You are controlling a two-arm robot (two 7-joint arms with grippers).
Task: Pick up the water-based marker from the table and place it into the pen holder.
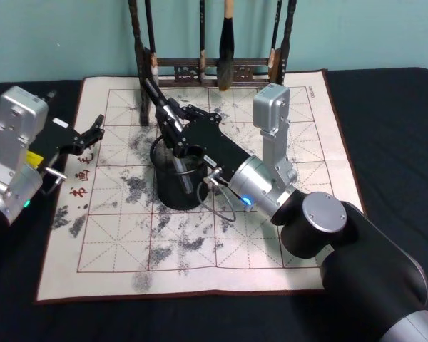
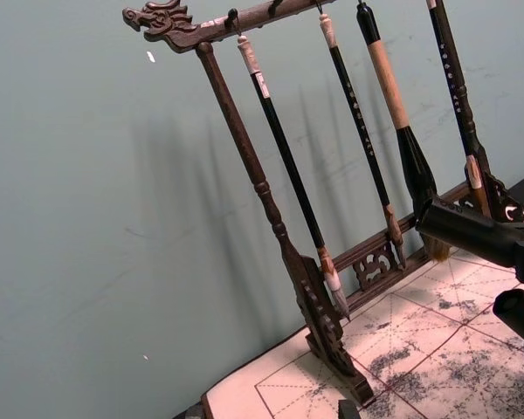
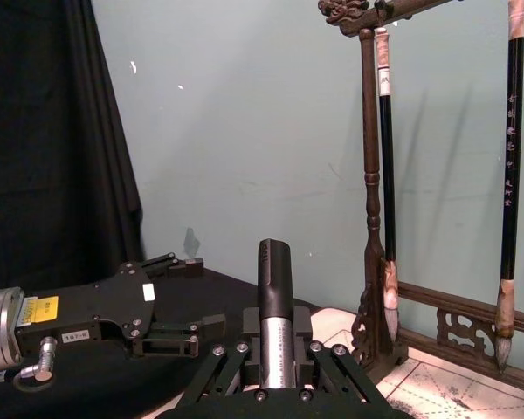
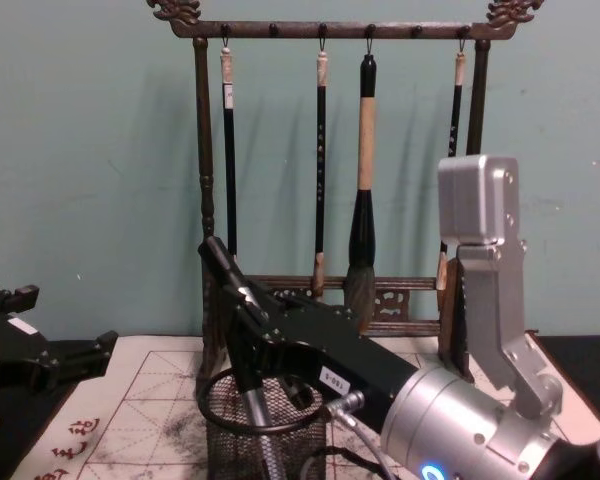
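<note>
The water-based marker (image 1: pixel 157 100), with a black cap and a silver body, stands tilted in my right gripper (image 1: pixel 172 132), which is shut on its middle. Its lower end reaches down inside the pen holder (image 1: pixel 167 194), a black wire-mesh cup on the table's felt mat (image 1: pixel 271 235). From the chest, the marker (image 4: pixel 217 262) slants down past the gripper (image 4: pixel 248 330) into the mesh cup (image 4: pixel 230 440). The right wrist view has the marker (image 3: pixel 275 297) upright between the fingers (image 3: pixel 218 371). My left gripper (image 1: pixel 93 132) rests open at the mat's left edge, holding nothing.
A tall dark wooden rack (image 1: pixel 200 71) hung with several brushes stands along the mat's far edge, just behind the cup, also in the chest view (image 4: pixel 205 150). The right arm's silver elbow (image 1: pixel 271 121) rises beside it. Dark tabletop (image 1: pixel 392 128) surrounds the mat.
</note>
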